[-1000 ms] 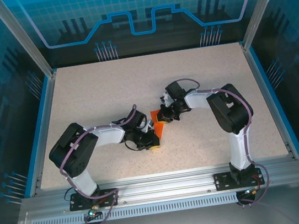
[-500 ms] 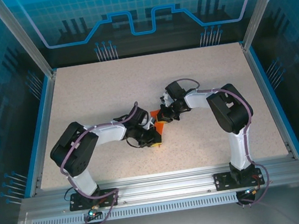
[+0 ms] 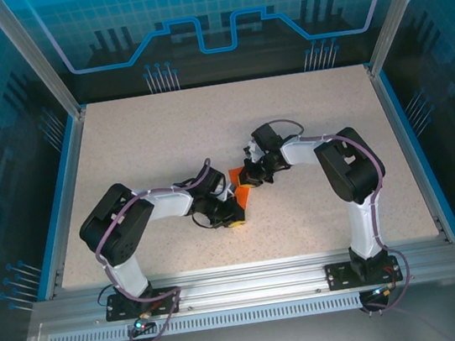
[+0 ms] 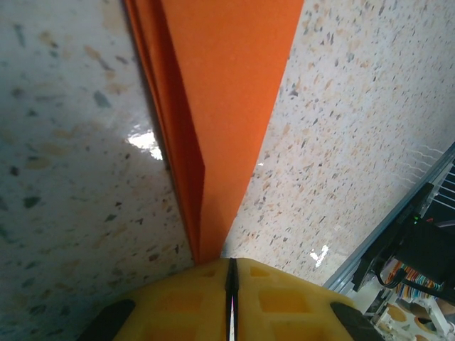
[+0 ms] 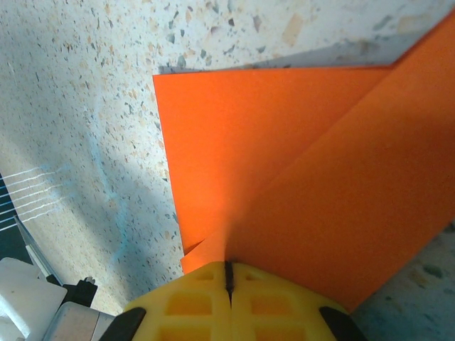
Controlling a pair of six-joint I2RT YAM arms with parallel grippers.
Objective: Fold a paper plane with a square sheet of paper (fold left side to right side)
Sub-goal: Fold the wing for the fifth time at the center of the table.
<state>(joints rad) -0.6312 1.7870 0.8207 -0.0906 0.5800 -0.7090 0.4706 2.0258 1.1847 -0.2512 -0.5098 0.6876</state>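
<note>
The square sheet of paper (image 3: 245,195), bright orange and folded into layers, lies mid-table between my two grippers. In the left wrist view the paper (image 4: 220,85) narrows to a point that meets my left gripper (image 4: 231,266). Those yellow jaws are slightly open, and the point runs under the left one, just beside the slit. In the right wrist view, overlapping flaps of the paper (image 5: 298,156) rise into my right gripper (image 5: 229,268), which is shut on their edge. From above, the left gripper (image 3: 236,218) sits at the paper's near end and the right gripper (image 3: 247,179) at its far end.
A speckled tabletop (image 3: 140,149) stretches around the arms, bounded by blue rails (image 3: 65,193) and glass walls. The aluminium front rail (image 3: 243,283) carries both arm bases. The two wrists are nearly touching over the paper.
The left arm's elbow has shifted slightly right and its gripper has barely moved. The right arm and the paper have stayed put.
</note>
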